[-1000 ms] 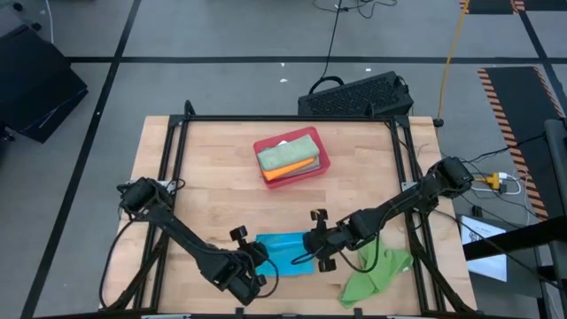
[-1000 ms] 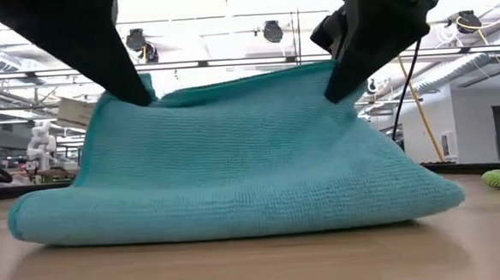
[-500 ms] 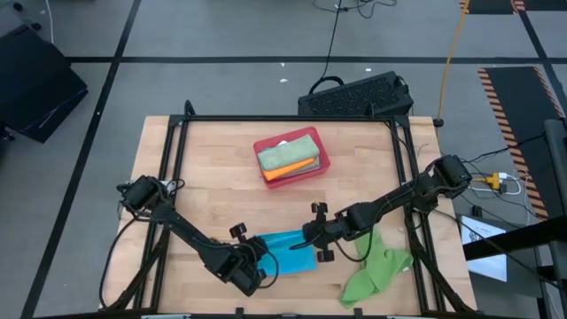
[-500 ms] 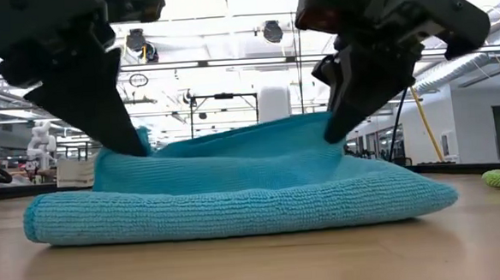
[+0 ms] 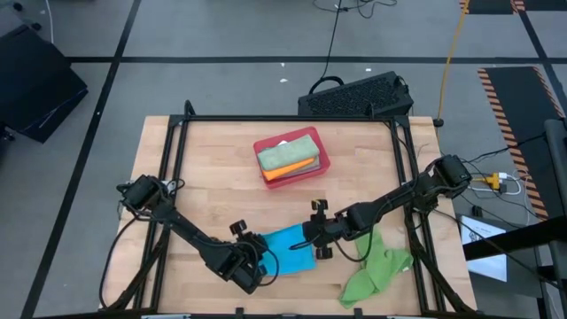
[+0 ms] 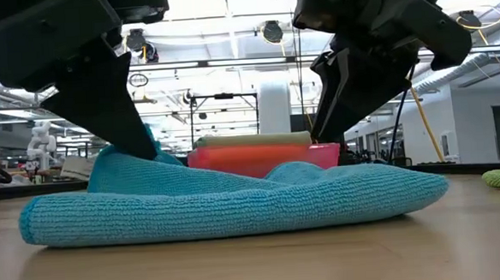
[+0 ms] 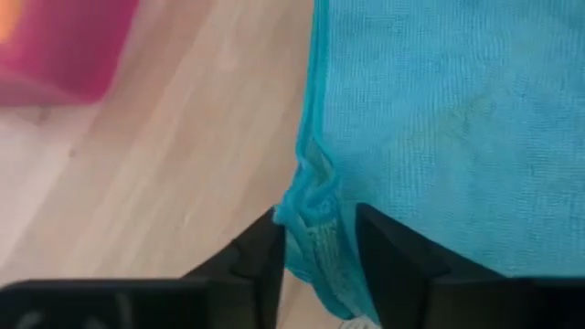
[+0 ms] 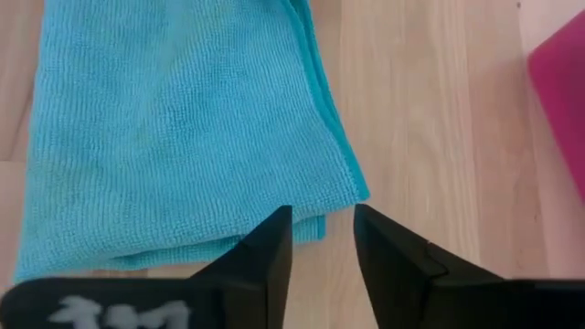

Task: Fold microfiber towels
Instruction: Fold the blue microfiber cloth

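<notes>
No legible text, labels, brands or numbers. Blurred white marks on right wrist housing, at 7 o'clock: unreadable.

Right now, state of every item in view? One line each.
bright blue towel: folded, on the table near the front edge, left corner still raised.
left tool: fingers apart, towel corner bunched between them.
right tool: open, at the towel's edge, nothing held.
bright green towel: crumpled, unfolded, at the front right.
red tray: holds folded towels, sage green on top of orange.
</notes>
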